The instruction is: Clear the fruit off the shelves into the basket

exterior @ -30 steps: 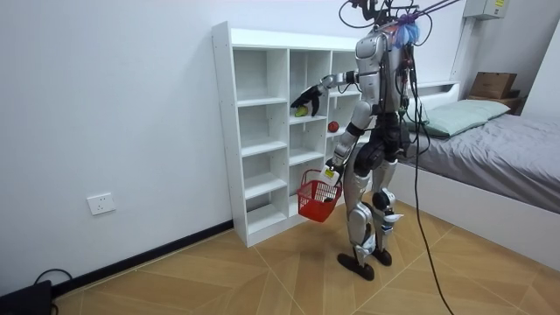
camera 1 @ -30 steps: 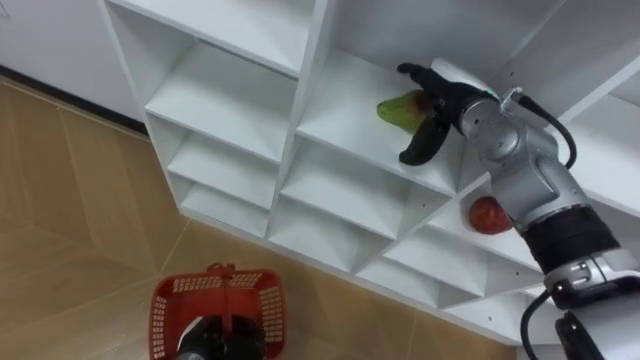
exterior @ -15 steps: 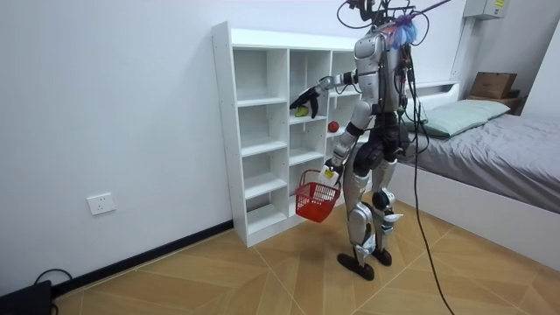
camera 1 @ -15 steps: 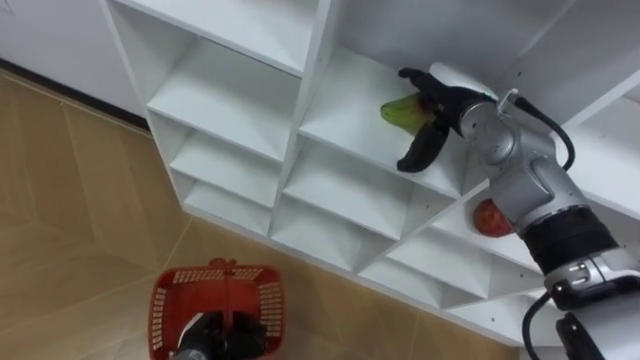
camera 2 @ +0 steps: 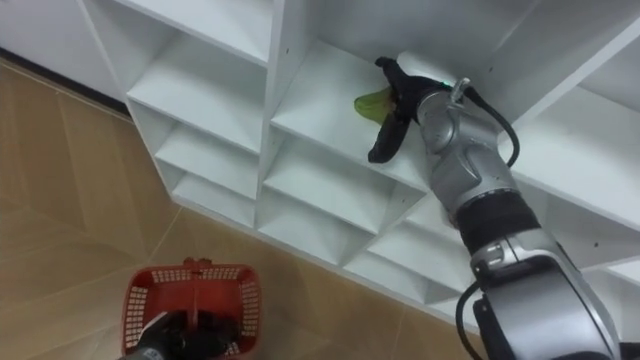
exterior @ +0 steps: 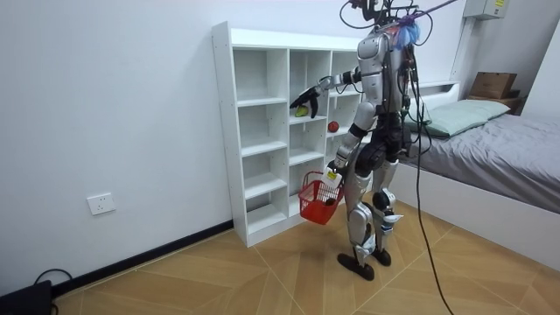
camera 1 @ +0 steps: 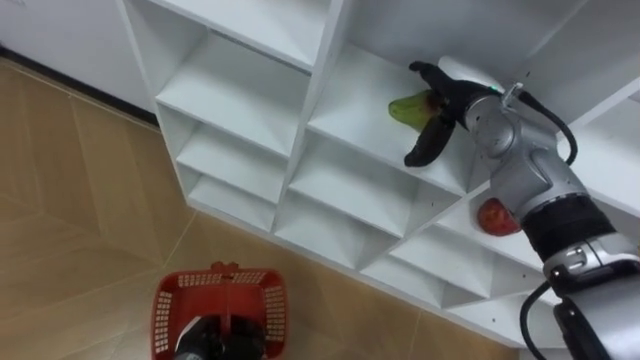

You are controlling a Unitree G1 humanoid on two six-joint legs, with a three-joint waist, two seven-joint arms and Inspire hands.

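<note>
My right robot hand (camera 1: 447,98) spread around green fruit (camera 1: 404,108) in closet (camera 1: 232,92) | my left robot hand (camera 1: 207,345) grips red basket (camera 1: 166,300) handle | red fruit (camera 1: 495,216) in lower cubby

Bright, even light falls on the white closet (camera 1: 240,90); soft grey shadows sit deep inside its compartments.

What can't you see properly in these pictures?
Kind of green fruit: left eye view, the right hand covers one end.
Whole red fruit: left eye view, the right arm hides its side.
Inside of red basket: eye views, the bottom edge cuts it off and the left hand blocks it.
</note>
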